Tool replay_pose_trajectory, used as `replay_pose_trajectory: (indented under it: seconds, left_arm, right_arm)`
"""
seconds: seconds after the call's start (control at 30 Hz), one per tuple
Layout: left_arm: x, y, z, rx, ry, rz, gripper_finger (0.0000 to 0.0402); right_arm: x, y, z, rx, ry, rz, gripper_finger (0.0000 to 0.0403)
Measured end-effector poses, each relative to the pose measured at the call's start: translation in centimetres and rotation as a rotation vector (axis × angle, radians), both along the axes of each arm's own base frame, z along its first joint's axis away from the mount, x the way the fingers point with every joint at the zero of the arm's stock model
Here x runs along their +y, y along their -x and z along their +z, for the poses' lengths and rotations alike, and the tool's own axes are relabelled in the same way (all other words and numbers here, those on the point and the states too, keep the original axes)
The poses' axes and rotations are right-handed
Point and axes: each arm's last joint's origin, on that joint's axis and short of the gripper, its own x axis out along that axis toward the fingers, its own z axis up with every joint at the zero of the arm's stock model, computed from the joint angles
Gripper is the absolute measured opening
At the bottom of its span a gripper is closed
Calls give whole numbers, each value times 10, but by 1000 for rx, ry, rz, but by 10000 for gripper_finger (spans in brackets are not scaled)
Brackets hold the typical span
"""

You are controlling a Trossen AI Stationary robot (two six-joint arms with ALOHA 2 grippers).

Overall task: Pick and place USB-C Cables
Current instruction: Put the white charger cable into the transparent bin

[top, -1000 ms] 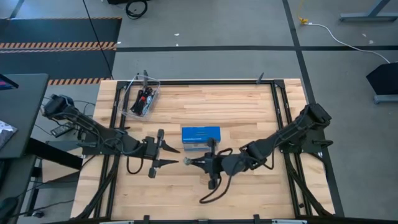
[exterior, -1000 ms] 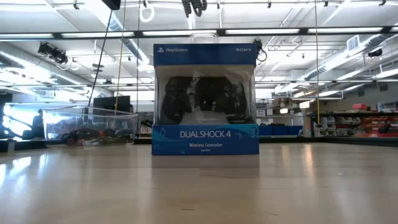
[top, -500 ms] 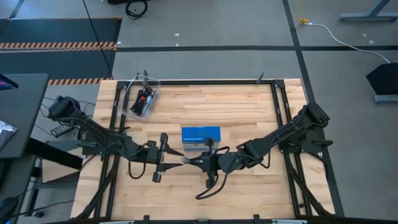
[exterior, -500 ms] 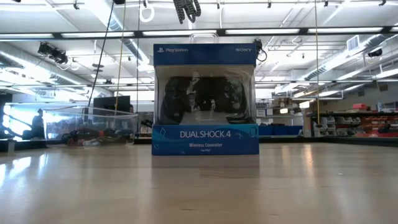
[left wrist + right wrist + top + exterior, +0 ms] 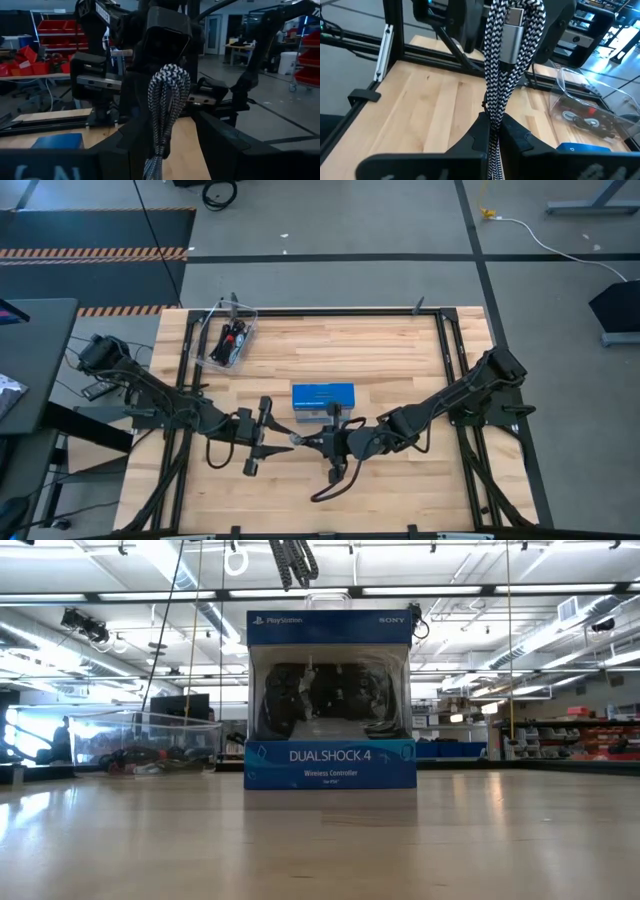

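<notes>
A black-and-white braided USB-C cable (image 5: 505, 75), folded into a bundle with a silver plug (image 5: 512, 37), hangs in the air above the middle of the table. My right gripper (image 5: 301, 439) (image 5: 493, 134) is shut on it and points toward the table's left. My left gripper (image 5: 284, 437) faces it, open. The bundle's looped end (image 5: 169, 100) stands between the left fingers (image 5: 225, 145). More cables lie in the clear tub (image 5: 228, 340) at the far left. The blue box (image 5: 323, 397) stands just behind both grippers. My right gripper pinches the folded bundle, several strands together (image 5: 493, 120), between its two fingers. The fingers come nearly level from the table's right and lie along the bundle. The looped end and the plug stick out past the fingertips, clear of the table. I cannot tell whether my left gripper's fingers touch the loop.
The blue box (image 5: 330, 700) stands upright on the wood near the table's middle. The clear tub (image 5: 150, 740) sits by the far left corner. A black frame rail (image 5: 450, 350) runs along the table's edges. Bare wood (image 5: 400, 490) lies on the near side.
My left gripper has moved toward the table's right, up to the right gripper, and has stayed open. The cable's looped end now stands between its fingers. The right gripper has kept its hold on the bundle.
</notes>
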Motion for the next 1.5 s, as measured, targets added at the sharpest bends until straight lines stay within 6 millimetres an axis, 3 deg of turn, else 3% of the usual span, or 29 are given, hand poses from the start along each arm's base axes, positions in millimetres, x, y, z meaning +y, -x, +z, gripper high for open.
replay_pose_trajectory:
  seconds: [1.17, 1.5]
  left_arm:
    - [5, -9, -11, 41, -2, 190, 167]
    - [4, -16, -16, 4, 8, 213, 167]
  right_arm:
    - [-11, -6, 3, -28, -29, -39, 21]
    - [-14, -17, -14, -7, -3, -49, 21]
